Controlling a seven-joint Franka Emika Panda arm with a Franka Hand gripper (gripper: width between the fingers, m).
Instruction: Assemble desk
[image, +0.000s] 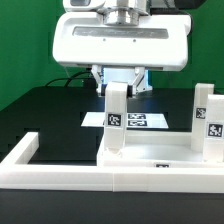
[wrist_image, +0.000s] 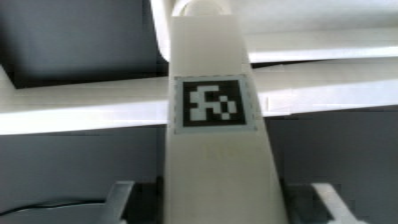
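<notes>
the gripper (image: 120, 84) hangs over the middle of the scene, its two fingers (image: 101, 80) pointing down and set partway apart, one on each side of the top of an upright white desk leg (image: 116, 120). the jaws are clamped on that leg's upper end; in the wrist view the leg (wrist_image: 217, 140) fills the space between the two finger pads (wrist_image: 324, 200) seen at the frame's edge, with a black-and-white square tag (wrist_image: 217, 103) on the face turned toward the camera. the same kind of tag (image: 114, 119) shows on the leg in the exterior view, just below the fingers.

directly under the gripper the held leg runs down to the white tabletop panel (image: 160, 157), which lies flat on the black table (image: 50, 110). whether the leg's foot is seated in the panel or only resting on it cannot be told. away from the gripper, toward the exterior view's right, two more tagged legs (image: 204, 120) stand upright on the panel, well apart from the held one.

behind and below the gripper the marker board (image: 140, 121) lies flat on the table, partly hidden by the held leg. nearer the camera than the gripper, a long white rim (image: 60, 175) frames the black surface, and the panel sits just beside it.
</notes>
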